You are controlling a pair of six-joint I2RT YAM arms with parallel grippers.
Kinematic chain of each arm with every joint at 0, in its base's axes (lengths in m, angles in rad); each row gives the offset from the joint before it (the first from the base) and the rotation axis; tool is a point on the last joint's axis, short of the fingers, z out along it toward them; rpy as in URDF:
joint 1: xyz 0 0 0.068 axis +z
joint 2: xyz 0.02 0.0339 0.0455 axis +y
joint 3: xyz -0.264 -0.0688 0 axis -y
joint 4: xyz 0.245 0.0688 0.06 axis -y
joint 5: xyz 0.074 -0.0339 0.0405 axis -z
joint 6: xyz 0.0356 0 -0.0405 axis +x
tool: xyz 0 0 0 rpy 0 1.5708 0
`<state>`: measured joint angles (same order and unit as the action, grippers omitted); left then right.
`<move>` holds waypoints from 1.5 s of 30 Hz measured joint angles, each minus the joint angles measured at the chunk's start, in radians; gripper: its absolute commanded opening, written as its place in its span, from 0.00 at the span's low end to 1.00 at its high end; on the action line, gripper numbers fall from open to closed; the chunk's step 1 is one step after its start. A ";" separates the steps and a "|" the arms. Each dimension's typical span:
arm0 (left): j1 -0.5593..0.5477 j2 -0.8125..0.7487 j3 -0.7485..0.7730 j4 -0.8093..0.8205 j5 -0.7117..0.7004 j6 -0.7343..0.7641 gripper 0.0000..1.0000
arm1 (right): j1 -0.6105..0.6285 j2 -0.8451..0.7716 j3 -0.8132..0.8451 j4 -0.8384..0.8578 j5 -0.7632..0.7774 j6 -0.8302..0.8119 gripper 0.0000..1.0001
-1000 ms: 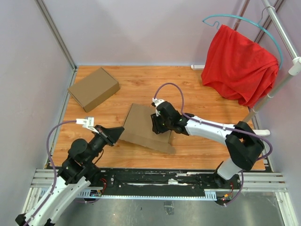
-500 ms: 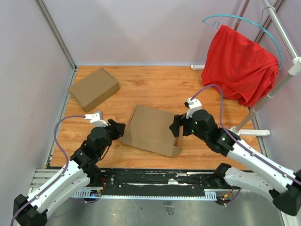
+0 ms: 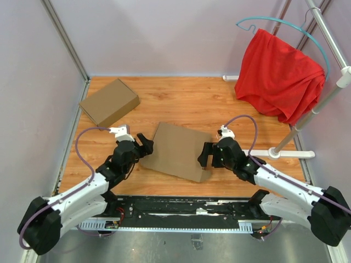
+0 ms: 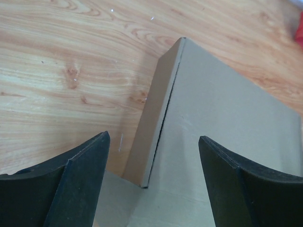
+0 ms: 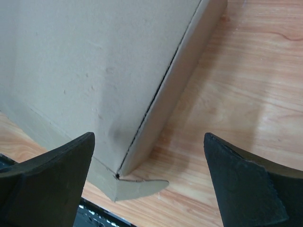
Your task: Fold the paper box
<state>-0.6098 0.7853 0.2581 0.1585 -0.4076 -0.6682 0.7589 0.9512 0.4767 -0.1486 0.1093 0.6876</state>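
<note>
1. Top external view: the paper box (image 3: 176,151), shallow and closed, lies on the wooden table (image 3: 181,101) towards its near edge, between the two arms. Its contents cannot be seen.
2. A second closed cardboard box (image 3: 109,102) sits at the far left corner, well apart. A red cloth (image 3: 278,74) hangs at the far right.
3. The left gripper (image 3: 146,142) stands just beside the paper box's left corner and the right gripper (image 3: 205,157) at its right side. Both have jaws spread wide and hold nothing.
4. Only the left wrist view shows the seam between lid and side wall at the left corner.
5. The right wrist view shows a small tab (image 5: 144,186) protruding from the near right corner.
</note>
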 measured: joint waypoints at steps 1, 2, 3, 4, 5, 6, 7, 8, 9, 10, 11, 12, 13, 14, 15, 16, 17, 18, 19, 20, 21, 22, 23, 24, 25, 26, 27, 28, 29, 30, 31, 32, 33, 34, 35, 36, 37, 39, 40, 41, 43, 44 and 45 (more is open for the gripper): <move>0.005 0.037 0.011 0.008 0.008 0.004 0.80 | -0.008 0.017 0.002 0.018 -0.010 0.006 0.98; 0.013 0.082 0.022 0.022 0.020 0.011 0.79 | -0.016 0.038 0.003 0.037 -0.016 0.009 0.98; 0.018 0.108 0.028 0.033 0.029 0.016 0.78 | -0.024 0.059 0.005 0.051 -0.028 0.013 0.98; 0.026 0.140 0.033 0.053 0.045 0.021 0.77 | -0.035 0.086 0.007 0.066 -0.042 0.013 0.99; 0.033 0.169 0.039 0.070 0.061 0.028 0.76 | -0.049 0.111 0.007 0.081 -0.056 0.014 0.99; 0.039 0.194 0.043 0.085 0.074 0.034 0.74 | -0.063 0.133 0.007 0.093 -0.070 0.014 0.99; 0.043 0.217 0.047 0.100 0.087 0.039 0.73 | -0.077 0.154 0.007 0.108 -0.088 0.015 1.00; 0.046 0.235 0.050 0.111 0.098 0.041 0.72 | -0.090 0.175 0.008 0.127 -0.107 0.015 1.00; 0.046 0.254 0.052 0.127 0.112 0.044 0.71 | -0.099 0.196 0.012 0.146 -0.124 0.014 1.00; 0.047 0.267 0.053 0.139 0.121 0.044 0.70 | -0.109 0.215 0.019 0.161 -0.137 0.012 0.99; 0.047 0.278 0.053 0.153 0.132 0.044 0.69 | -0.116 0.237 0.031 0.180 -0.151 0.006 0.99; 0.047 0.287 0.053 0.168 0.143 0.044 0.69 | -0.122 0.265 0.049 0.196 -0.161 -0.005 0.99; 0.047 0.295 0.053 0.184 0.153 0.044 0.68 | -0.129 0.288 0.068 0.204 -0.168 -0.014 0.99; 0.047 0.303 0.054 0.197 0.160 0.044 0.68 | -0.135 0.315 0.092 0.213 -0.176 -0.024 0.99; 0.047 0.314 0.058 0.208 0.167 0.044 0.68 | -0.143 0.339 0.115 0.222 -0.183 -0.035 0.99; 0.047 0.328 0.064 0.216 0.176 0.044 0.68 | -0.153 0.367 0.145 0.227 -0.193 -0.044 0.99; 0.047 0.344 0.073 0.224 0.183 0.045 0.67 | -0.164 0.396 0.177 0.238 -0.203 -0.056 0.98; 0.047 0.362 0.084 0.229 0.187 0.048 0.67 | -0.173 0.420 0.203 0.244 -0.214 -0.065 0.98; 0.047 0.380 0.095 0.234 0.189 0.050 0.67 | -0.187 0.451 0.234 0.248 -0.220 -0.075 0.98; 0.050 0.402 0.108 0.240 0.190 0.055 0.66 | -0.200 0.481 0.261 0.251 -0.225 -0.087 0.98; 0.053 0.429 0.125 0.246 0.193 0.059 0.65 | -0.211 0.512 0.288 0.252 -0.232 -0.092 0.98; 0.055 0.452 0.140 0.252 0.195 0.060 0.65 | -0.223 0.541 0.313 0.253 -0.237 -0.100 0.98; 0.057 0.478 0.159 0.256 0.196 0.063 0.64 | -0.235 0.572 0.336 0.257 -0.240 -0.108 0.97; 0.060 0.508 0.181 0.262 0.196 0.066 0.63 | -0.248 0.605 0.359 0.261 -0.245 -0.112 0.96; 0.062 0.530 0.196 0.268 0.196 0.066 0.63 | -0.261 0.633 0.380 0.270 -0.247 -0.113 0.96; 0.065 0.555 0.213 0.275 0.196 0.067 0.63 | -0.275 0.660 0.400 0.282 -0.251 -0.113 0.95; 0.066 0.573 0.226 0.280 0.195 0.067 0.63 | -0.287 0.683 0.420 0.289 -0.252 -0.113 0.95; 0.067 0.593 0.242 0.283 0.195 0.067 0.63 | -0.298 0.705 0.442 0.295 -0.252 -0.113 0.94; 0.068 0.608 0.255 0.284 0.193 0.068 0.63 | -0.306 0.729 0.467 0.298 -0.252 -0.114 0.94; 0.068 0.621 0.268 0.283 0.192 0.070 0.63 | -0.312 0.747 0.486 0.301 -0.252 -0.117 0.93; 0.069 0.632 0.283 0.280 0.191 0.075 0.64 | -0.318 0.774 0.520 0.299 -0.251 -0.121 0.93; 0.071 0.642 0.294 0.275 0.188 0.080 0.65 | -0.321 0.794 0.545 0.297 -0.251 -0.127 0.93; 0.071 0.650 0.309 0.263 0.185 0.085 0.67 | -0.324 0.813 0.571 0.290 -0.251 -0.132 0.94; 0.072 0.661 0.330 0.248 0.182 0.090 0.70 | -0.324 0.832 0.602 0.275 -0.249 -0.139 0.95; 0.072 0.673 0.351 0.235 0.176 0.097 0.73 | -0.325 0.848 0.631 0.262 -0.245 -0.146 0.99; 0.072 0.685 0.376 0.218 0.168 0.104 0.76 | -0.326 0.859 0.660 0.243 -0.240 -0.151 0.99; 0.073 0.698 0.407 0.198 0.158 0.111 0.79 | -0.326 0.862 0.678 0.225 -0.235 -0.155 0.98; 0.074 0.711 0.451 0.175 0.151 0.120 0.84 | -0.326 0.853 0.704 0.191 -0.209 -0.166 0.98; 0.076 0.712 0.468 0.166 0.149 0.124 0.85 | -0.326 0.844 0.706 0.180 -0.193 -0.169 0.98; 0.078 0.712 0.486 0.153 0.147 0.124 0.86 | -0.326 0.831 0.705 0.167 -0.183 -0.173 0.98; 0.083 0.710 0.517 0.129 0.133 0.129 0.97 | -0.326 0.794 0.693 0.145 -0.163 -0.180 0.98; 0.084 0.706 0.528 0.114 0.124 0.133 0.99 | -0.327 0.763 0.679 0.135 -0.151 -0.188 0.98; 0.085 0.696 0.536 0.095 0.112 0.141 0.99 | -0.327 0.727 0.661 0.126 -0.141 -0.195 0.98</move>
<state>-0.5251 1.4815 0.7937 0.2535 -0.2955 -0.5274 0.4324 1.6783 1.1374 -0.0223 -0.0315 0.4931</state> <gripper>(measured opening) 0.946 0.984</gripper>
